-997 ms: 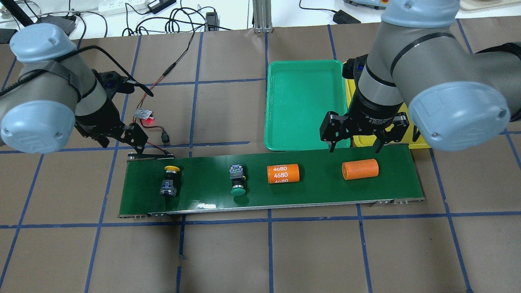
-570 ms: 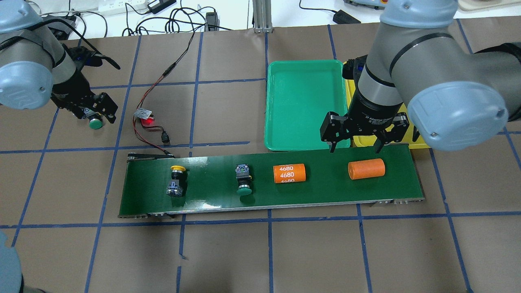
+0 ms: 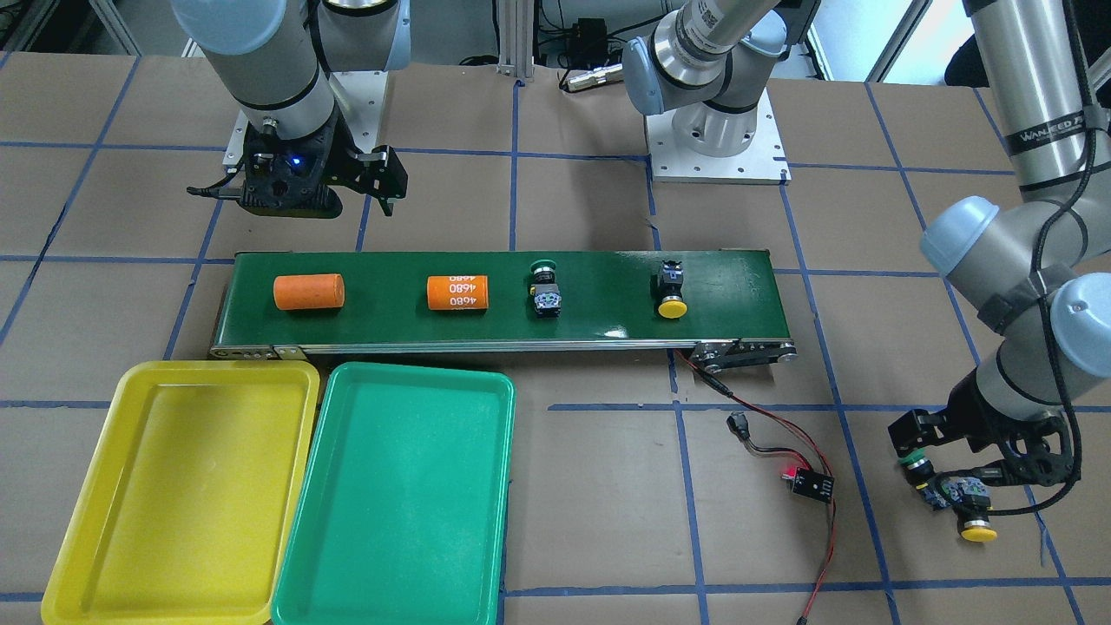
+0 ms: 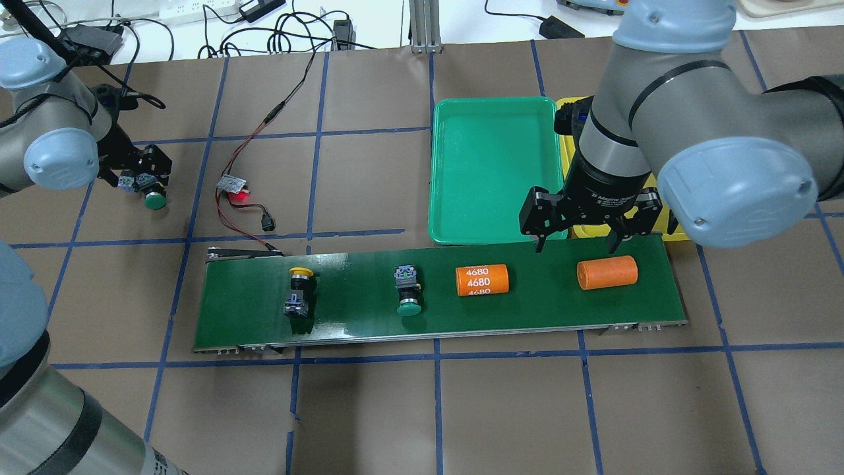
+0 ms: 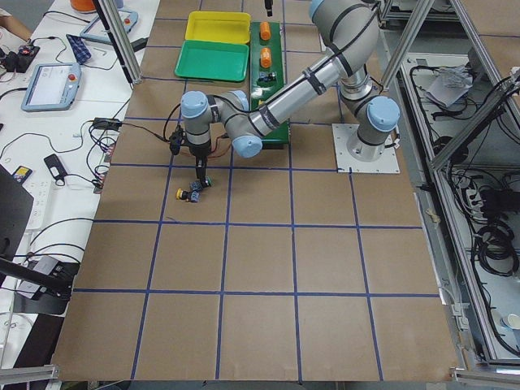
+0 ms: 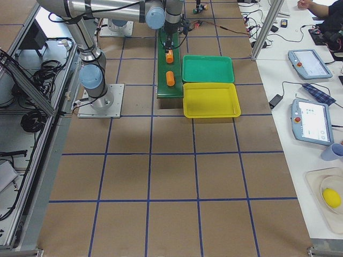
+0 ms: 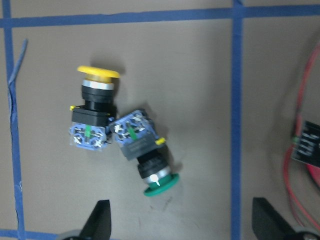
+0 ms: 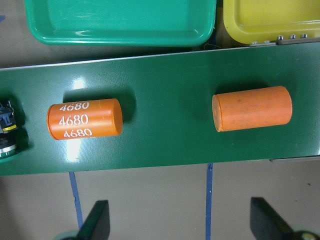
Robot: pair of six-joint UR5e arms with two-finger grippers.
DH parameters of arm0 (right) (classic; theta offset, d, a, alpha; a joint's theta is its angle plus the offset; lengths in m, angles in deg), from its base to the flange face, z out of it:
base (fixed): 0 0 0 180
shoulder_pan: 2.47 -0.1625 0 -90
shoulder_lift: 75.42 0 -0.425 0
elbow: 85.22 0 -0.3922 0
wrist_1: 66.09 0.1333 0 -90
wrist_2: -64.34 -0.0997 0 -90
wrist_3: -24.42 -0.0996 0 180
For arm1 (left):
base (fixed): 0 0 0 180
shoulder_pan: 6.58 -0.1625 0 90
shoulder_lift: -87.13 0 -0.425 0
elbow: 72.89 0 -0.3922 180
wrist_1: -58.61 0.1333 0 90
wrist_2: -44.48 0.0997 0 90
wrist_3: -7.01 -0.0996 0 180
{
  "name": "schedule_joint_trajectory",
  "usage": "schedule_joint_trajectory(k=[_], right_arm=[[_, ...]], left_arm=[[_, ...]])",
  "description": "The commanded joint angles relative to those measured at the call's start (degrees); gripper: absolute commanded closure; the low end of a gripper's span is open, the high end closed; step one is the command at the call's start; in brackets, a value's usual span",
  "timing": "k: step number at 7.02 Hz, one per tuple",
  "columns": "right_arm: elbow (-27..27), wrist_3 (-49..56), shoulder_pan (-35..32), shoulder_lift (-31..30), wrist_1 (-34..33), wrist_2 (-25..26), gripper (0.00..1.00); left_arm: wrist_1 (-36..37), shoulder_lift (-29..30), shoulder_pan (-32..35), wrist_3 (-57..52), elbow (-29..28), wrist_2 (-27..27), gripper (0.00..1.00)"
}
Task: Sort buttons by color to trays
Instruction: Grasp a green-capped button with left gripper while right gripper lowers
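The left tool [image 7: 181,216] hangs wide open with nothing in it. Under it the yellow button [image 7: 95,112] lies on the brown surface [image 7: 200,75], touching the green button [image 7: 147,160] at about its 4 o'clock. A pick looks next. Grab one by its black middle, with the fingers [image 7: 100,222] kept off the other. The right tool [image 4: 575,247] is wide open and empty too, near the belt [image 4: 356,316].

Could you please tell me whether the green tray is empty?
Empty: the green tray shows only its bare floor, with nothing lying inside it.
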Motion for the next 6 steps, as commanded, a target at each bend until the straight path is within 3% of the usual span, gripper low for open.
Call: schedule_joint_trajectory(k=[1, 2, 3, 4, 5, 6], right_arm=[[0.2, -0.1, 0.0, 0.0, 0.0, -0.1, 0.00], [0.2, -0.1, 0.0, 0.1, 0.0, 0.0, 0.00], [0.2, -0.1, 0.0, 0.0, 0.0, 0.1, 0.00], [0.2, -0.1, 0.0, 0.0, 0.0, 0.1, 0.00], [0.3, -0.1, 0.0, 0.1, 0.1, 0.2, 0.00], [1.0, -0.1, 0.0, 0.0, 0.0, 0.0, 0.00]], left_arm=[[0.5, 3.2, -1.3, 0.2, -0.8, -0.3, 0.00], [1.0, 4.5, -2.0, 0.1, -1.0, -0.3, 0.02], [1.0, 5.5, -2.0, 0.2, -2.3, -0.8, 0.23], [0.4, 5.6, -2.0, 0.3, -3.2, -2.2, 0.75], [0.2, 5.3, -1.7, 0.4, -3.1, -2.9, 1.00], [-0.5, 4.5, -1.4, 0.4, -2.8, -2.9, 1.00]])
